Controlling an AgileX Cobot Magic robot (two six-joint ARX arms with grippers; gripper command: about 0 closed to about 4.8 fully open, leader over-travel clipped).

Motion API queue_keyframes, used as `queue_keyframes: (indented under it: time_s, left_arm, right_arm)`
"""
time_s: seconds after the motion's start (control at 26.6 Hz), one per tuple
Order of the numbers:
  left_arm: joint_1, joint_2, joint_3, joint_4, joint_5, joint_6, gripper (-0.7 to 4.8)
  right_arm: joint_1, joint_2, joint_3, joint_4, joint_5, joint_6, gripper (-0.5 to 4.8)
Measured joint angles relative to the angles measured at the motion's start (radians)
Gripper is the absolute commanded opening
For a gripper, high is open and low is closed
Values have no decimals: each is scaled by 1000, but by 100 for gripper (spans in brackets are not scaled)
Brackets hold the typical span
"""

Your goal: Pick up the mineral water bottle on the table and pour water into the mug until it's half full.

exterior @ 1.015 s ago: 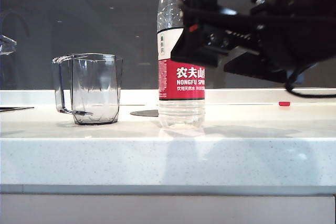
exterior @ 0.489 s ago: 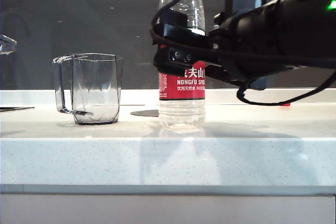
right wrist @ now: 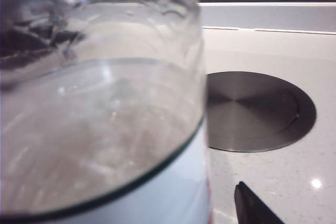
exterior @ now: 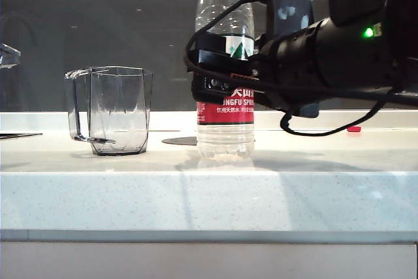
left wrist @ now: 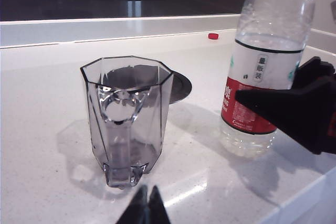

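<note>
The mineral water bottle [exterior: 225, 132] stands upright on the table [exterior: 209, 194], right of the mug [exterior: 117, 110]. The clear water [right wrist: 100, 129] reaches just above its label. My right gripper [exterior: 217, 76] is at label height, open, with the bottle [left wrist: 262, 72] between its fingers. One black fingertip [right wrist: 251, 208] shows beside the bottle wall with a small gap; the other is hidden. The grey faceted mug [left wrist: 128, 119] looks empty, its handle facing my left gripper [left wrist: 148, 203], which is shut just in front of the mug's base.
A round steel disc [exterior: 179, 140] is set into the table behind the bottle and mug, also seen as the disc [right wrist: 257, 111] close to the bottle. A small red cap [exterior: 353, 129] lies at the back right. A raised ledge runs along the table's far edge.
My right arm has swung left and down from the upper part of the bottle's label, bringing the open fingers around the bottle. Bottle, mug and left gripper have not moved.
</note>
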Motion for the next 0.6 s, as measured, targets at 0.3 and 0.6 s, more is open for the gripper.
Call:
queue_keyframes:
  time_s: [0.3,0.6]
  left_arm:
    - [0,0,0,0,0,0,-4]
    - [0,0,0,0,0,0,-4]
  right_arm:
    - [0,1,3,0,-15,-3,332]
    - [-1,1,3,1,-16,-2,281]
